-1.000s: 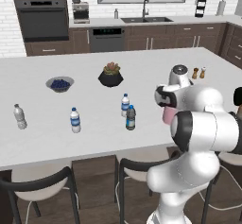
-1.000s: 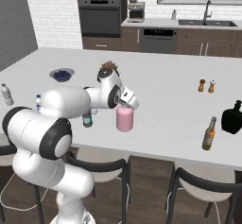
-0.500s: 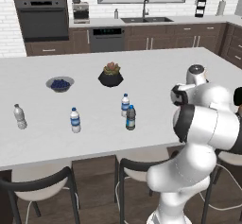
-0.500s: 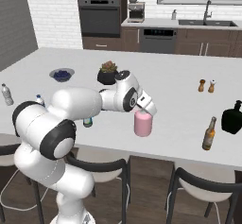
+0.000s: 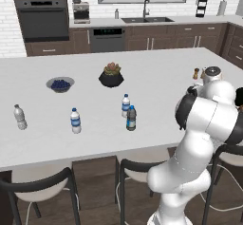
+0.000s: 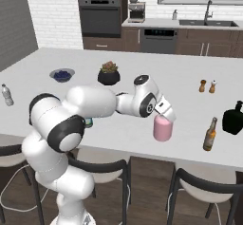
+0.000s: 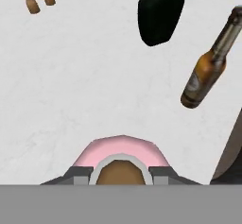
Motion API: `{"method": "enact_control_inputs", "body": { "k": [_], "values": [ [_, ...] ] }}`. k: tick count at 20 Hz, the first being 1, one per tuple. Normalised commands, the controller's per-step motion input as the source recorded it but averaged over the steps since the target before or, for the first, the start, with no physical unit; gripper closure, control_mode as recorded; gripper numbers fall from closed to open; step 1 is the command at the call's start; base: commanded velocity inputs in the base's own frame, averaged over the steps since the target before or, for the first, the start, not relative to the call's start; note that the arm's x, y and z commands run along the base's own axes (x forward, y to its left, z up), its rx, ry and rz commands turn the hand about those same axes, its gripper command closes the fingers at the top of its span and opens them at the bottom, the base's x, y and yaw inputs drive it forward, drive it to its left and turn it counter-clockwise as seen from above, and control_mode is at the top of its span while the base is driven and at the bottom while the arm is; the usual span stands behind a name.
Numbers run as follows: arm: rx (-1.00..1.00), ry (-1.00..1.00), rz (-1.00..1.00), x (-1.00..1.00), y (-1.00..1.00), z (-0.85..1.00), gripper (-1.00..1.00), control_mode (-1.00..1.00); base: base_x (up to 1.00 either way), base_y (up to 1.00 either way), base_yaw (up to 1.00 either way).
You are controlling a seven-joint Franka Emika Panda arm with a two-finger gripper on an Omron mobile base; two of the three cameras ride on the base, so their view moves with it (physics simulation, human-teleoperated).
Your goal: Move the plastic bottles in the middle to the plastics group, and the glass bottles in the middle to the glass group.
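Pink bottle [image 6: 162, 128] farther right, apparently hand-gripped [image 6: 163, 114]; left-base hidden.

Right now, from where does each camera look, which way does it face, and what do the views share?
Left base view: behind the arm's left, facing the counter and sink wall; white arm at lower right.
Right base view: behind the arm's right, facing the same counter; arm from lower left, gripper shut on the pink bottle.
Hand view: on the hand, looking down past the pink bottle at the brown bottle and black bottle.
Shared: both base views show the plant pot.
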Motion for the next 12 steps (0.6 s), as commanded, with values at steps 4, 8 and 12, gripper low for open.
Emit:
{"method": "enact_control_inputs", "body": {
  "k": [4, 8, 12],
  "values": [
    [0.0, -0.06, -0.11, 0.01, -0.58, 0.06, 1.0, -1.0, 0.0, 0.0, 0.0],
    [0.0, -0.03, -0.11, 0.07, -0.57, 0.0, 1.0, -1.0, 0.0, 0.0, 0.0],
    [0.0, 0.0, -0.1, 0.1, -0.52, 0.0, 1.0, -1.0, 0.0, 0.0, 0.0]
  ]
}}
